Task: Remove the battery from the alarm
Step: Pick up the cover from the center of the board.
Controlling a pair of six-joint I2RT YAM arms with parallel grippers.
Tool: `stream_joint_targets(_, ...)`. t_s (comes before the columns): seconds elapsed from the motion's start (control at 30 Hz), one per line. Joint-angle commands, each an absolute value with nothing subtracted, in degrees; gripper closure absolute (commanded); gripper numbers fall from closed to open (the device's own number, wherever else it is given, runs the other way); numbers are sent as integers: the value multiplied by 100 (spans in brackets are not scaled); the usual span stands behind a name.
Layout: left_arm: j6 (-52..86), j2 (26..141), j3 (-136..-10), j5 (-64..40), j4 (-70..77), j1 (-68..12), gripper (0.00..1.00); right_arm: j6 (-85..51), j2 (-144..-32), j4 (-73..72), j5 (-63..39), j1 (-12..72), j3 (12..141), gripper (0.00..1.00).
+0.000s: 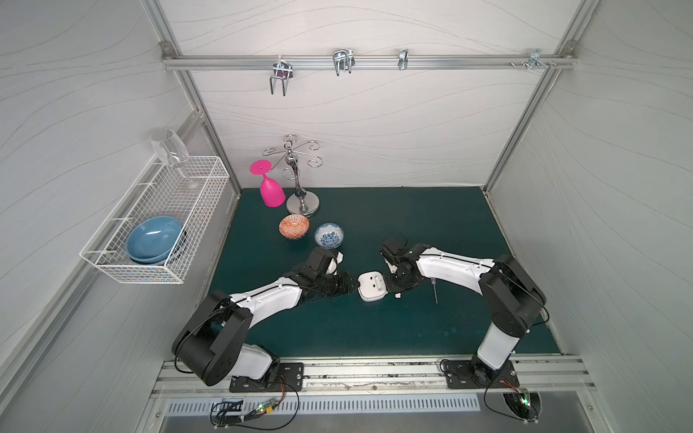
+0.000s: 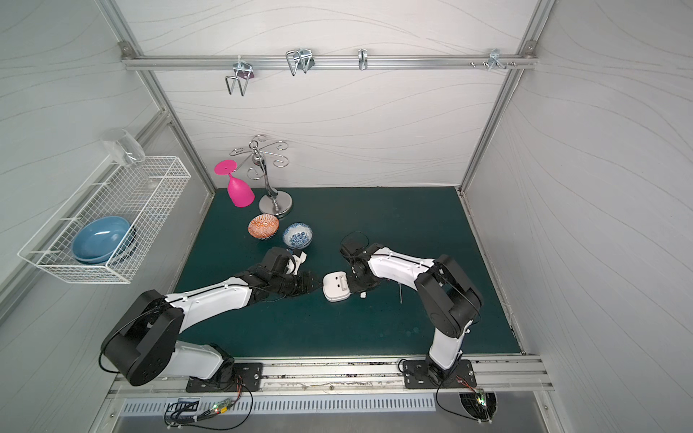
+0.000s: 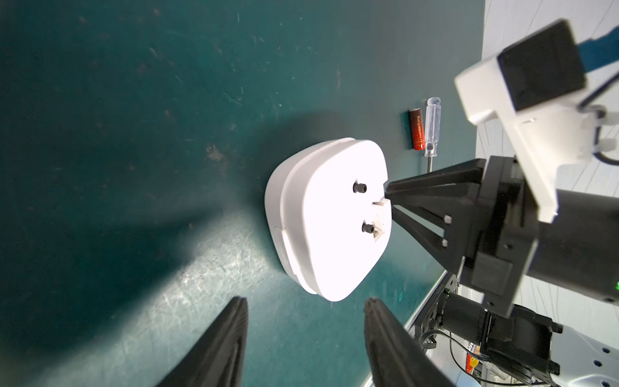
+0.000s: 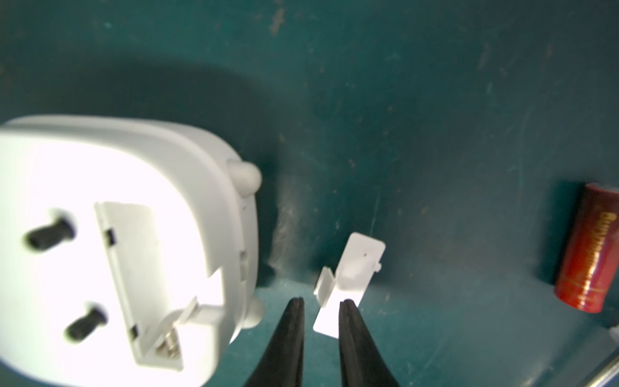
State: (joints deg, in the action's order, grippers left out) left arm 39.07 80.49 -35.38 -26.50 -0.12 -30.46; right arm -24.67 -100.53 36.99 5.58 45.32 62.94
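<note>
Battery [image 3: 417, 129] out, on mat [image 3: 134, 100] just beside screwdriver [image 3: 432, 125], well apart from alarm [image 3: 328, 221] laid face-down so its empty compartment [image 4: 150, 268] faces up; left gripper [image 3: 304, 305] parted, empty; right gripper [image 4: 321, 305] narrow over loose cover [image 4: 358, 264], apparently gripping nothing.

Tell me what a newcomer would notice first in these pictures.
The white alarm lies face down on the green mat between the left gripper and the right gripper, its back compartment open and empty. The red battery lies out on the mat beside a clear-handled screwdriver. At the back, a bright pink glass sits upside down by a metal rack.
</note>
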Motion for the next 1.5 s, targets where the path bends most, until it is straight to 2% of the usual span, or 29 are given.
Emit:
stream_joint_targets(0.0, 3905, 7940, -3568, -2618, 71, -3026, 41, -2618, -10145, 3882, 676, 4595, 6405, 76)
stream_joint_targets(0.57, 3910, 7932, -3512, -2684, 194, -3032, 41, -2748, -10218, 3679, 491, 4591, 6331, 87)
stream_joint_targets(0.87, 3846, 7736, -3330, -2631, 514, -3104, 43, -2892, -9692, 3481, 363, 4498, 6153, 92)
stream_joint_targets(1.2, 3316, 7269, -3437, -1544, 610, -4114, 45, -3299, -8245, 3223, 125, 4096, 5833, 92)
stream_joint_targets(1.47, 3180, 7862, -3943, -1435, 1272, -4730, 46, -3690, -7376, 3072, -60, 3970, 5770, 91)
